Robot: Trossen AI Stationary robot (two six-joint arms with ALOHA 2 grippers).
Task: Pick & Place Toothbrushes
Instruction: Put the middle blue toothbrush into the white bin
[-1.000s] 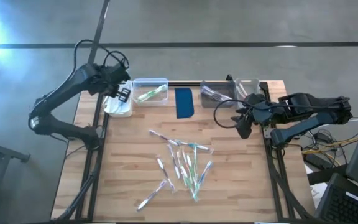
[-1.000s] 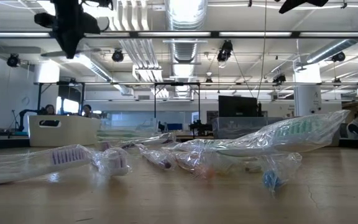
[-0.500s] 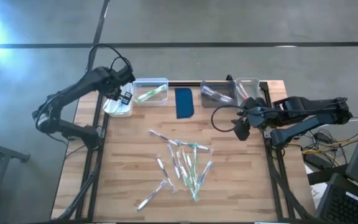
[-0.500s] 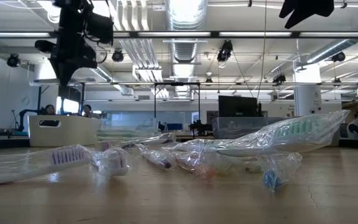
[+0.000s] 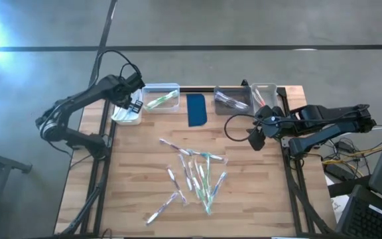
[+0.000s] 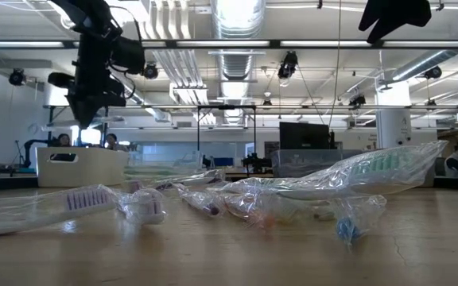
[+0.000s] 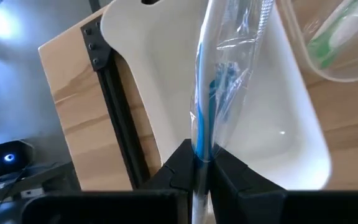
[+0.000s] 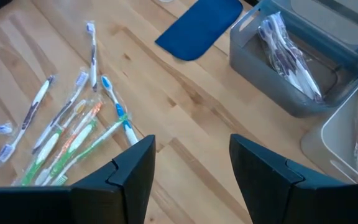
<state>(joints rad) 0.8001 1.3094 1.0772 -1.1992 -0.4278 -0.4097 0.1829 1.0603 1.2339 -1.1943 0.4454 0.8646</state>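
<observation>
High view: the wooden table (image 5: 138, 172) is seen with a row of bins along its far edge, from left to right a white bin (image 5: 126, 114), a clear bin (image 5: 160, 97) holding a green-accented brush, a dark blue pad (image 5: 196, 109), a grey bin (image 5: 231, 99) and a second clear bin (image 5: 264, 94). The loose toothbrushes (image 5: 194, 176) are scattered mid-table, well apart from every edge; bare wood is left to their left, right and near side. The left gripper (image 5: 133, 103) is held over the white bin at the far left corner; the right gripper (image 5: 256, 138) hangs above bare wood near the right edge, just nearer than the grey bin. Low view: wrapped toothbrushes lie across the foreground, with both arms raised clear above them. Left wrist view: the left gripper's fingers are pinched nearly together on a blue-accented wrapped toothbrush (image 7: 207, 106), which hangs over the inside of the white bin, beside the table's corner rail. Right wrist view: the right gripper's fingers (image 8: 126, 171) are about half open with nothing between them; the scattered toothbrushes, the blue pad and the grey bin with wrapped brushes are seen beyond.
</observation>
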